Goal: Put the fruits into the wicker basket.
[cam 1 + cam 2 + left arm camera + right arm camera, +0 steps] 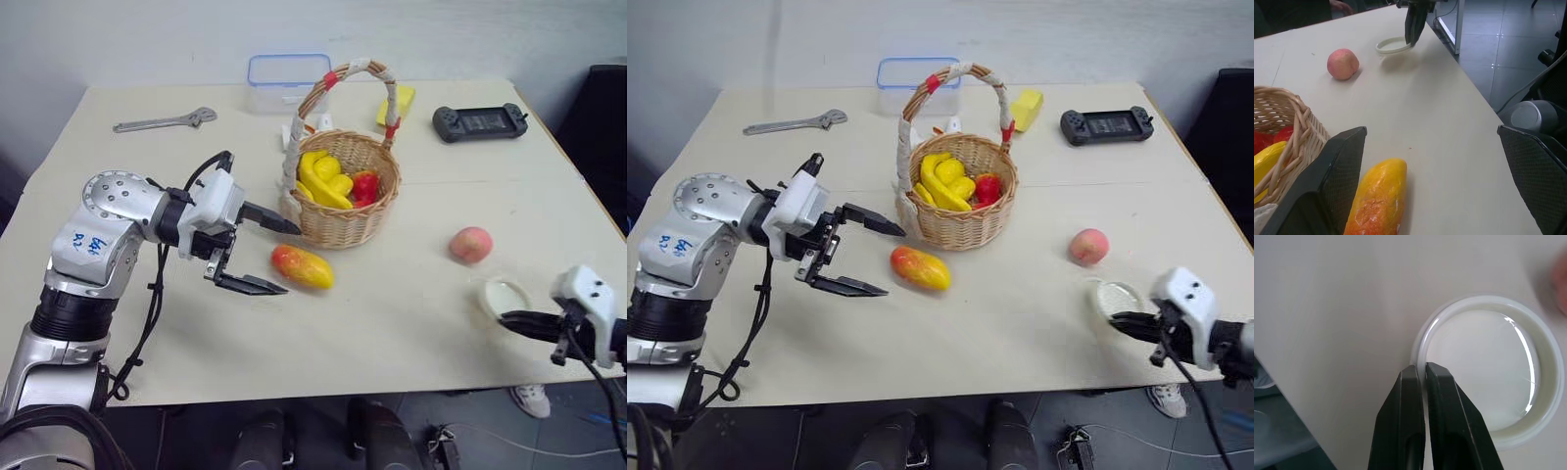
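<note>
**Mango and peach outside basket**

The mango (302, 266) lies on the table (411, 323) just beside the basket (348, 220), which holds yellow and red fruit. The peach (471, 244) sits well right. The left gripper (269, 257) gapes by the mango; the right gripper (1422, 377), closed, holds the lid (1484, 367) by its rim.

Two fruits out on the bench, wicker basket standing upright beside them.

The mango (303, 266), oval, orange-yellow with a red end, lies on its side just in front of the wicker basket (345, 201). The round pinkish peach (471, 244) sits well apart to the right. The basket already holds yellow and red pieces; its taped handle arches above.
</note>
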